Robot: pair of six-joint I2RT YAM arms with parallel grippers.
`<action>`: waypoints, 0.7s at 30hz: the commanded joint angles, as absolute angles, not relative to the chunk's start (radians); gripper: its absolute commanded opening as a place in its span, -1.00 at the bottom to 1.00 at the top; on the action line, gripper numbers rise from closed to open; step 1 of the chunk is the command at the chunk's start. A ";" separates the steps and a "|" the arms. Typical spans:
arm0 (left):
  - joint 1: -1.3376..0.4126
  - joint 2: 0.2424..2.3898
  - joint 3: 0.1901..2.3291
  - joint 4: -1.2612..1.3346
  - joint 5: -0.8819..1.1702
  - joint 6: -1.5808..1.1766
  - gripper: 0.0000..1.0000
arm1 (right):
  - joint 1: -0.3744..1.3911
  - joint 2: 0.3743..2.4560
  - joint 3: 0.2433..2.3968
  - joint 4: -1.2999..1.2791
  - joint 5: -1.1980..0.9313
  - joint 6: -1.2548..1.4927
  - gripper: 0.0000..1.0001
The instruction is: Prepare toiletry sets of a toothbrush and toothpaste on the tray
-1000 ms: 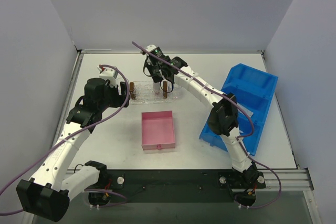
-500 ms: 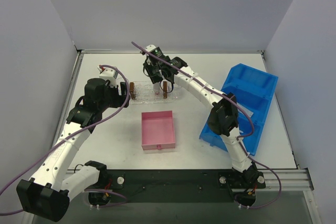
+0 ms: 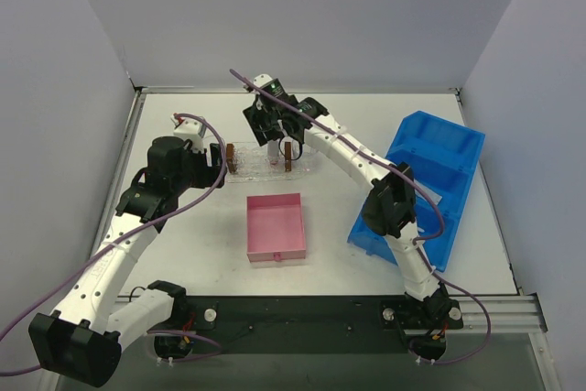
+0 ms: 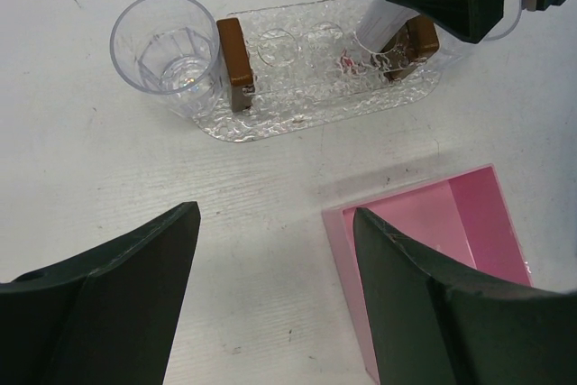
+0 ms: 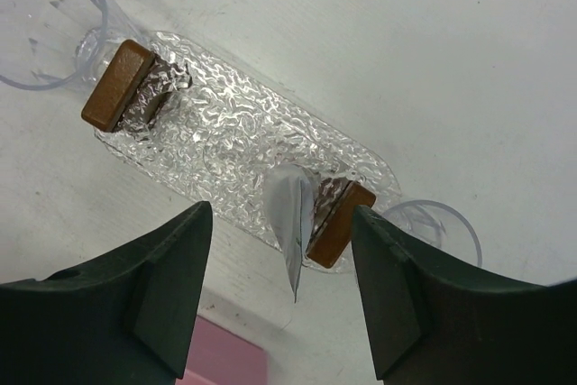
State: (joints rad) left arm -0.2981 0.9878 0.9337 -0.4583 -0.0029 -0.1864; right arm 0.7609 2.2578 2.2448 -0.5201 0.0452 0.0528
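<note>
Hovering above the tray (image 5: 225, 146) at the far middle of the table (image 3: 183, 244), the right claw (image 3: 265, 131) has its fingers spread wide and grips nothing. Directly below it a silver-grey toothpaste (image 5: 288, 214) tube stands on the tray, just left of the brown block (image 5: 338, 223) at the tray's right end; neither finger touches it. The other brown block (image 5: 117, 83) stands upright at the tray's opposite end. A clear cup (image 4: 171, 51) sits on the table touching the tray's left end, and a second clear cup (image 5: 437, 227) sits just beside the right end. The left claw (image 4: 275, 223) is also spread wide and holds nothing; it hangs just off the tray's left end. The pink box lies open near the table's middle, and a big blue bin (image 3: 426, 180) stands well apart at the right side.
</note>
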 commanded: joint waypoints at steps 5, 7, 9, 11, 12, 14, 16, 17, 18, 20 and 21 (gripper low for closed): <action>-0.295 0.997 0.988 -0.423 -0.011 -0.155 0.59 | 0.755 2.129 2.301 -0.468 0.072 0.075 0.21; -0.295 1.000 0.997 -0.426 -0.011 -0.155 0.59 | 0.744 2.085 2.284 -0.469 0.084 0.090 0.21; -0.295 1.005 1.005 -0.428 -0.009 -0.158 0.59 | 0.730 2.040 2.232 -0.469 0.095 0.121 0.20; -0.295 1.009 1.009 -0.430 -0.009 -0.164 0.59 | 0.703 1.958 2.175 -0.469 0.106 0.158 0.19; -0.295 1.012 1.011 -0.430 -0.008 -0.170 0.59 | 0.692 1.894 2.148 -0.469 0.120 0.169 0.19; -0.295 1.020 1.011 -0.422 -0.003 -0.176 0.59 | 0.648 1.824 2.045 -0.471 0.127 0.193 0.18; -0.295 1.026 1.011 -0.413 0.000 -0.184 0.58 | 0.606 1.720 1.932 -0.477 0.144 0.245 0.18; -0.295 1.034 1.009 -0.408 0.000 -0.186 0.58 | 0.563 1.685 1.884 -0.480 0.150 0.264 0.18; -0.295 1.037 1.008 -0.405 0.000 -0.186 0.58 | 0.543 1.616 1.837 -0.480 0.158 0.288 0.18; -0.296 1.048 1.005 -0.393 0.000 -0.187 0.58 | 0.508 1.550 1.691 -0.488 0.201 0.288 0.18; -0.296 1.054 1.003 -0.390 0.000 -0.189 0.58 | 0.476 1.499 1.652 -0.500 0.219 0.288 0.18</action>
